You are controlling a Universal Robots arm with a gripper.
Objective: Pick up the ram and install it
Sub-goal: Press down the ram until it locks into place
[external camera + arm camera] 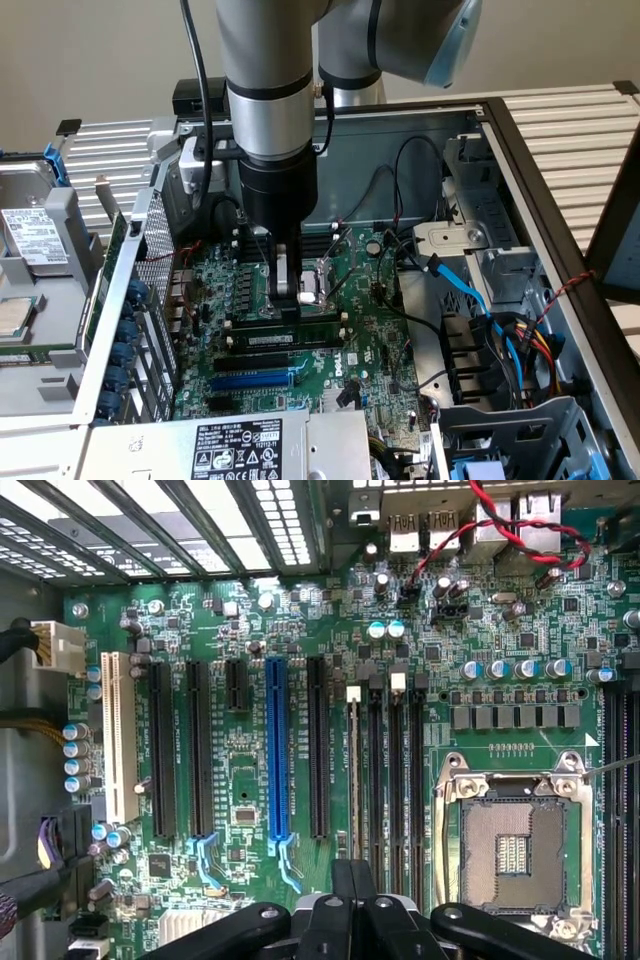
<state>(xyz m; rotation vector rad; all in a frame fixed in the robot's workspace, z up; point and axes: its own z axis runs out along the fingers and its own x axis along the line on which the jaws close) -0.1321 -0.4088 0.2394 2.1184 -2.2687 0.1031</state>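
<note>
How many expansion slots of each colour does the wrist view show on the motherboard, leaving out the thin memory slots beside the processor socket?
White slot: 1
Blue slot: 1
Long black slots: 3
Short black slot: 1
Total: 6

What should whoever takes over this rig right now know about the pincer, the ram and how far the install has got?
Pincer: shut, holding nothing, tips directly over the ram's top edge; I cannot tell if they touch it.
Ram: standing on edge in a black slot, between the blue slot and the processor socket.
Done: ram is out of the pincer and in a slot.
Left: full seating is unconfirmed; whether the end clips have closed is unclear.
</note>
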